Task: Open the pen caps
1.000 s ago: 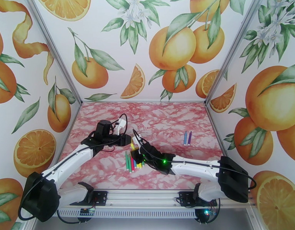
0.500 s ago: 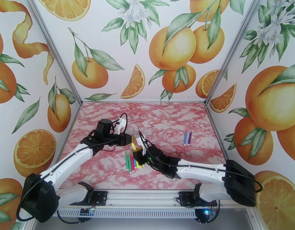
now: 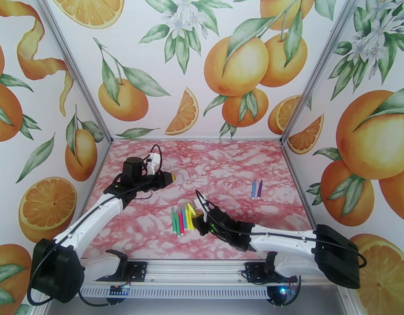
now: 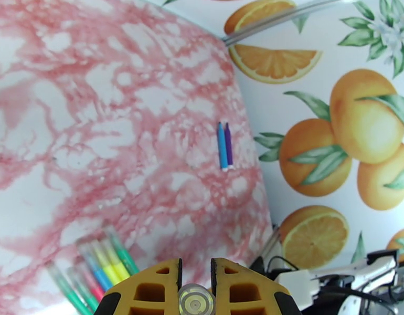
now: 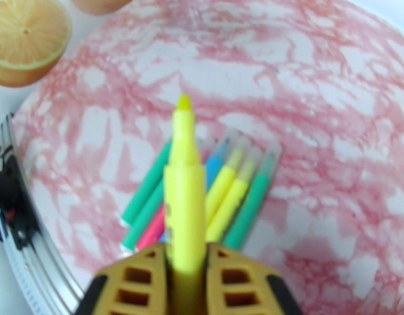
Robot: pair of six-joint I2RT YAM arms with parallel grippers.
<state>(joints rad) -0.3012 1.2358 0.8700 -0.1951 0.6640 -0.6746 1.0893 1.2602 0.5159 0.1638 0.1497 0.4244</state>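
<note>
Right wrist view: my right gripper point(image 5: 185, 255) grasps one uncapped yellow pen point(image 5: 184, 190) above seven clustered pens point(image 5: 225, 187). Left wrist view adds one blue pen point(image 4: 222, 147) and one purple pen point(image 4: 229, 145) lying apart; my left gripper point(image 4: 195, 264) is clenched on one cap point(image 4: 197, 301).

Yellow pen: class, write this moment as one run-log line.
left pincer: shut on yellow cap | right pincer: shut on yellow pen, tip bare | other pens: on table

Looked like a robot test booth: orange-print wall panels point(image 3: 149, 27), pink marbled tabletop point(image 3: 228, 158), aluminium corner posts point(image 3: 77, 74), front mounting rail point(image 3: 202, 270).
</note>
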